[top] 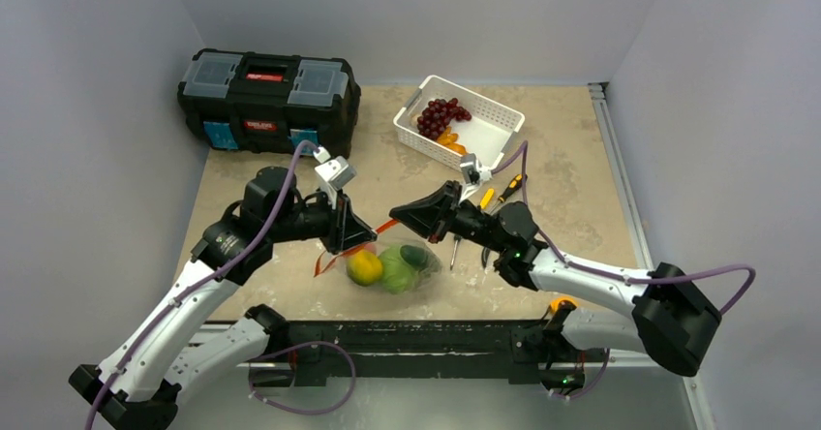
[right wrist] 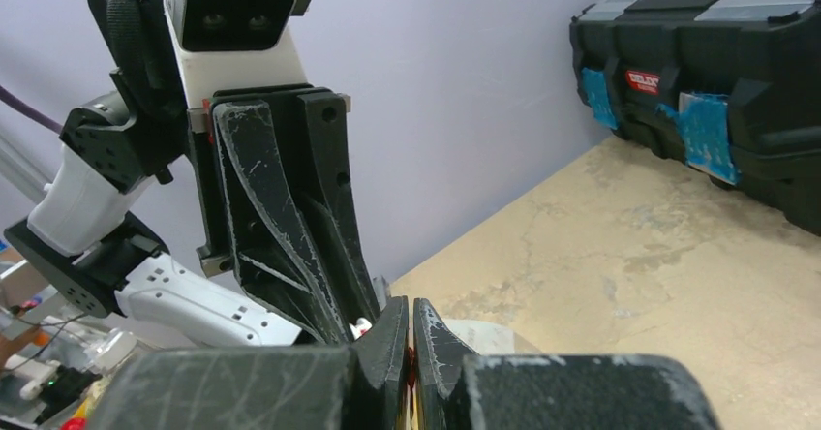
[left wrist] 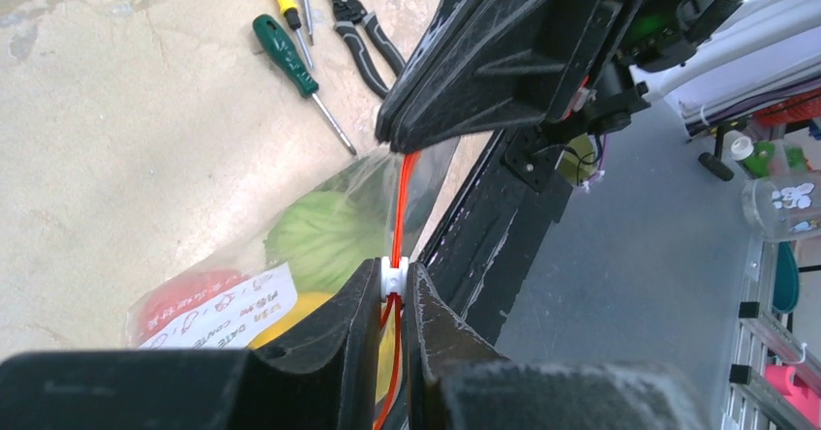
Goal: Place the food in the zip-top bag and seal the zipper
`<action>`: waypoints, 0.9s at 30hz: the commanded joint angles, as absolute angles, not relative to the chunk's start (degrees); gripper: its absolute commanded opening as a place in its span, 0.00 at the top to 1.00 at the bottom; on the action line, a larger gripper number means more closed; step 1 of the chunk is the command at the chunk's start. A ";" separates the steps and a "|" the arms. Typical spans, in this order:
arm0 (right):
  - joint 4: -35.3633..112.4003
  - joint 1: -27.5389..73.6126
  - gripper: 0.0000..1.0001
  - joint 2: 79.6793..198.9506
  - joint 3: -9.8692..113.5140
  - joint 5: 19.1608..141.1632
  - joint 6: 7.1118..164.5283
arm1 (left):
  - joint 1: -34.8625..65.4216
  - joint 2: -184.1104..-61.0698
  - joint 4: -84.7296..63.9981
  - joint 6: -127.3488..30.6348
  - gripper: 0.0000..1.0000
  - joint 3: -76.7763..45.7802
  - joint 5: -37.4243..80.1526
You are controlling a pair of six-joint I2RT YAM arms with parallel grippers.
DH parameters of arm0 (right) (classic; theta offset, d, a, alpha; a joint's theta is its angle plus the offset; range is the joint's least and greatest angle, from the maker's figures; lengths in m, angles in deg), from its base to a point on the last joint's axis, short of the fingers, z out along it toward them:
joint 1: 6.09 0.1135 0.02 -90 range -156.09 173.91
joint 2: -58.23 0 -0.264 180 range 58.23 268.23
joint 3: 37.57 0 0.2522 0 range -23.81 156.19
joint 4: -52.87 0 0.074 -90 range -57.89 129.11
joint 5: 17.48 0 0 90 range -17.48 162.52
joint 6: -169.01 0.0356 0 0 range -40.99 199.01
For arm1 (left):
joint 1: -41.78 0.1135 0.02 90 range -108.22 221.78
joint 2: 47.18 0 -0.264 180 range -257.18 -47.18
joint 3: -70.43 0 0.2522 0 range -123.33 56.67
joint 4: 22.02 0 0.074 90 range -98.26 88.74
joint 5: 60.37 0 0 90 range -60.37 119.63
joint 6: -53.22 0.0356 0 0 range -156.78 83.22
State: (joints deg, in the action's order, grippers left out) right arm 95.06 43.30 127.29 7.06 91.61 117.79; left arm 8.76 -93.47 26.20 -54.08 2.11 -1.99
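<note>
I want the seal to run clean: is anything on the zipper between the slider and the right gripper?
Nothing visible. The left gripper is shut on the slider, and the zipper runs bare from there up to the right gripper, shut on its far end.

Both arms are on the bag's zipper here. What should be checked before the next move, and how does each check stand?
1. Food inside the zip-top bag: ok; citrus, cabbage and cucumber show through the plastic.
2. Left gripper on the white slider: ok, clamped between its fingers.
3. Right gripper shut on the zipper strip: ok.
4. Strip straight between the two grippers: ok.
5. How much of the mouth is sealed: cannot tell.
</note>
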 commanded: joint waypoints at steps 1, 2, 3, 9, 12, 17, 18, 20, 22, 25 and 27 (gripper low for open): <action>93.37 40.48 1.00 122.87 5.50 85.50 115.22 | 9.06 -91.82 32.31 -50.45 1.00 -1.57 -1.39; 93.23 39.68 1.00 122.38 5.07 85.57 115.38 | 9.07 -91.37 34.11 -49.46 1.00 -1.76 -1.00; 93.24 38.76 1.00 121.93 4.62 85.73 115.78 | 9.03 -90.80 35.56 -48.77 1.00 -1.85 -0.68; 93.92 35.93 1.00 121.03 3.28 88.74 115.78 | 9.05 -88.30 42.95 -45.84 1.00 -2.90 0.79; 91.75 35.59 1.00 119.99 3.30 88.12 113.86 | 9.02 -87.89 45.68 -44.63 1.00 -4.10 1.29; 78.00 35.04 1.00 120.80 10.91 96.42 101.92 | 9.04 -88.20 47.42 -42.91 1.00 -4.90 0.56; 73.14 35.09 0.92 121.98 14.34 99.39 98.73 | 9.00 -88.46 47.24 -42.74 1.00 -4.86 0.01; 65.40 35.08 0.69 123.27 19.88 104.62 93.98 | 9.02 -89.41 47.12 -42.38 1.00 -5.14 -0.86; 59.19 35.41 0.45 123.23 24.83 107.00 89.41 | 9.03 -90.24 47.10 -42.08 1.00 -5.45 -1.42; 48.12 36.71 0.31 124.91 32.45 111.09 79.45 | 9.04 -90.79 46.32 -42.01 1.00 -5.41 -2.02; 38.26 38.27 0.30 127.83 37.58 113.84 71.99 | 9.07 -90.95 45.88 -41.96 1.00 -5.25 -2.33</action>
State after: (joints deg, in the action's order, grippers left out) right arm 58.23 36.04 124.87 27.83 105.51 89.86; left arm 8.79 -90.58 46.94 -43.10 -3.23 -0.31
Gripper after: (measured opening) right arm 0.684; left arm 0.115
